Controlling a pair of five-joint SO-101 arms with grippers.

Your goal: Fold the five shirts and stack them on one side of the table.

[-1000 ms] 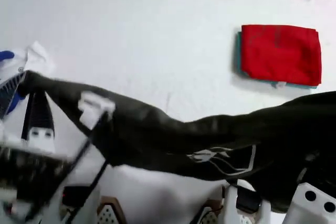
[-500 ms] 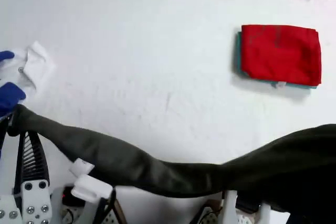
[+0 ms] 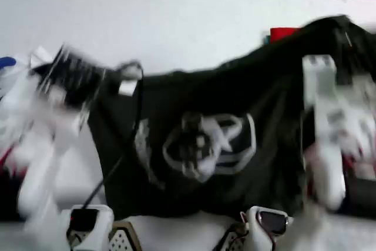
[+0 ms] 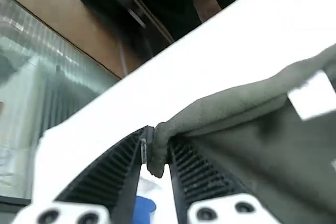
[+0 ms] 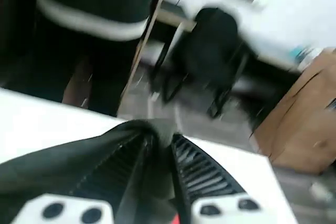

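**Q:** Where is the black shirt?
**A:** The black shirt is spread between both arms over the table's near edge. Its white emblem is blurred, so any wording is unreadable. A white tag sits beside the held hem, and its print is illegible.

**Q:** Grippers?
**A:** The left gripper pinches the rolled hem. The right gripper is clamped on black cloth.

**Q:** Beyond?
**A:** A red shirt lies towards the right edge, mostly hidden.
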